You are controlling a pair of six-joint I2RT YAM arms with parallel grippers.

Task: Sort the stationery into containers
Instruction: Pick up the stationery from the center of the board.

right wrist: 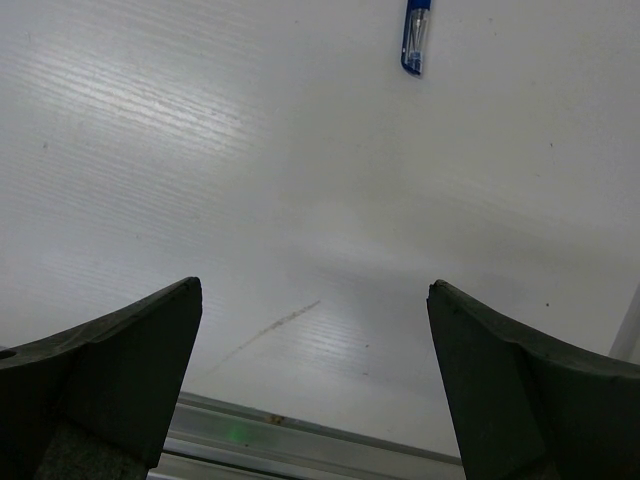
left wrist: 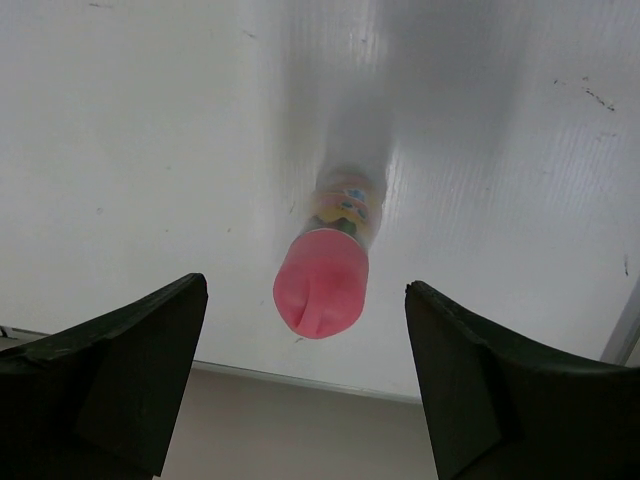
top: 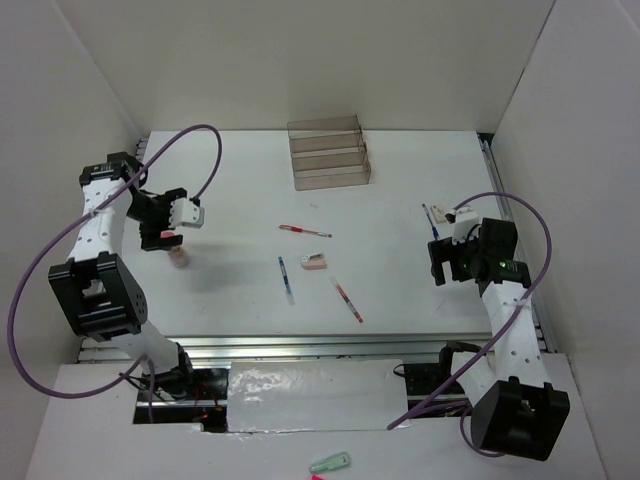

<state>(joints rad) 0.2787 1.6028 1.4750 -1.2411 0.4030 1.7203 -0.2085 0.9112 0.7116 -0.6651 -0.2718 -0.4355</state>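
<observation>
The clear smoky organiser (top: pixel 328 155) stands at the back centre of the table. A red pen (top: pixel 305 231), a blue pen (top: pixel 286 278), a pink-and-white eraser (top: pixel 312 263) and a second red pen (top: pixel 347 299) lie mid-table. A blue pen (top: pixel 430 218) and a white eraser (top: pixel 437 209) lie at the right; the pen's tip shows in the right wrist view (right wrist: pixel 415 35). My left gripper (top: pixel 160 238) (left wrist: pixel 305 285) is open, its fingers either side of a pink-capped bottle (left wrist: pixel 322 280) (top: pixel 178 257), not touching it. My right gripper (top: pixel 440 270) (right wrist: pixel 315 288) is open and empty over bare table.
White walls close in the table on the left, back and right. A metal rail (right wrist: pixel 300 435) runs along the table's near edge. A pale green clip (top: pixel 330 463) lies off the table at the front.
</observation>
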